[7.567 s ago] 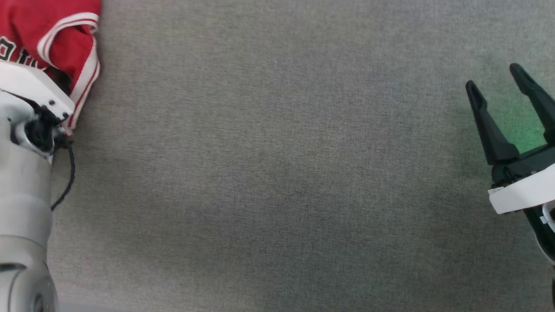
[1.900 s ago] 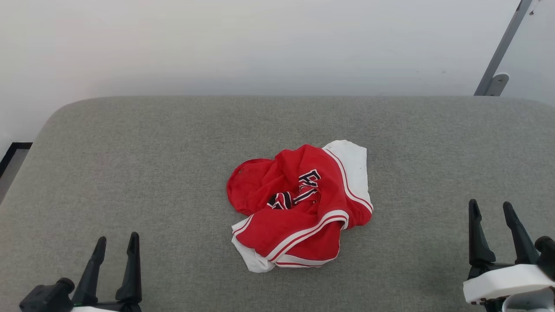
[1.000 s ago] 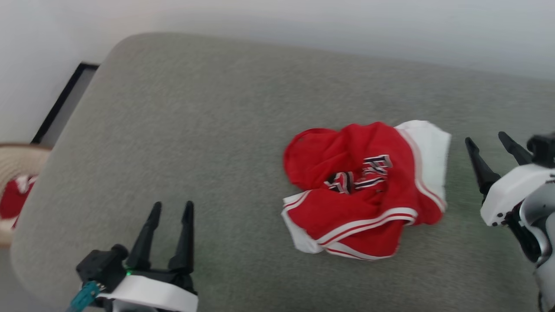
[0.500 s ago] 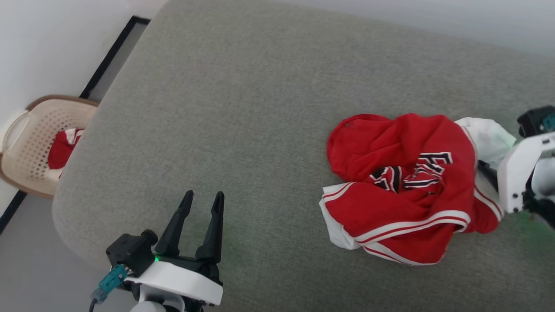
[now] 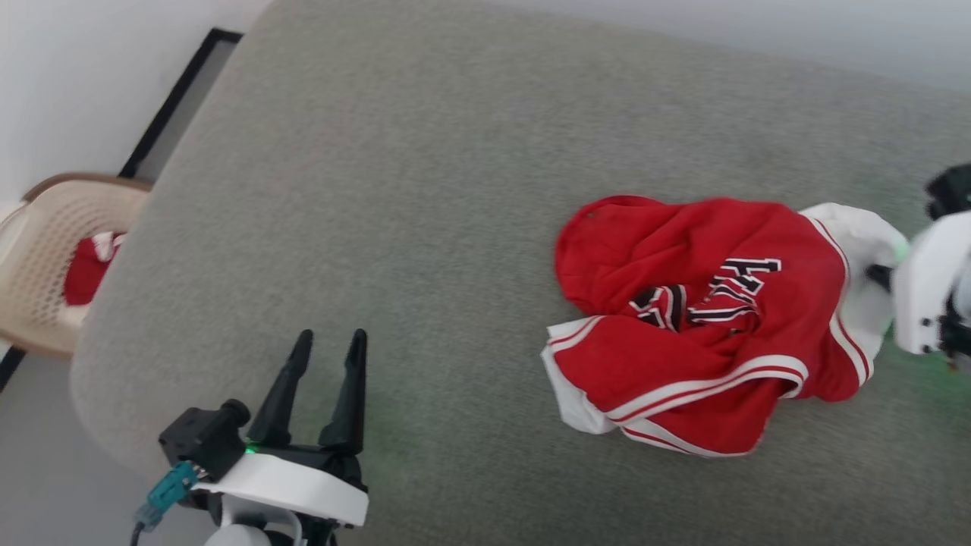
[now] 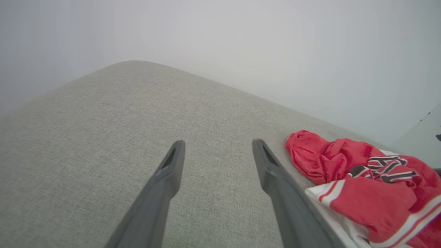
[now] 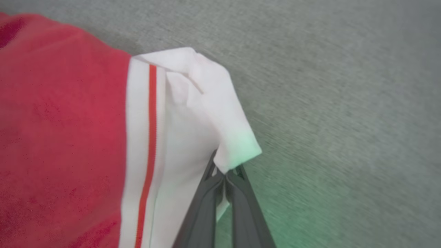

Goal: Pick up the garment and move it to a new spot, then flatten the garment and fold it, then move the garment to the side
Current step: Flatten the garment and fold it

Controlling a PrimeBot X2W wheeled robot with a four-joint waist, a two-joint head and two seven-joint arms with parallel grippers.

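Lying in a crumpled heap on the grey cloth-covered counter (image 5: 425,197), the garment (image 5: 705,326) is a red jersey with white parts, sitting toward the right side and about midway between the near and far edges. Black block lettering (image 5: 709,297) outlined in white shows at its middle, creased and tilted so that the letters cannot be read whole. A band of red-and-white striped trim (image 5: 705,385) curves across the near part, and a white corner pokes out at the near left. The heap is longer from left to right than from near to far; its rounded red end points left and its white sleeve (image 5: 861,235) points right. The right gripper (image 7: 225,174) is at that right end, its jaws pressed together on the edge of the white sleeve, with a fold of white cloth bunched just above the fingertips. The left gripper (image 5: 330,340) hangs over the near left of the counter, well apart from the garment, its jaws spread wide and holding nothing. Beyond the counter's left edge stands a beige perforated basket (image 5: 38,227) with a piece of red cloth (image 5: 82,269) in it.
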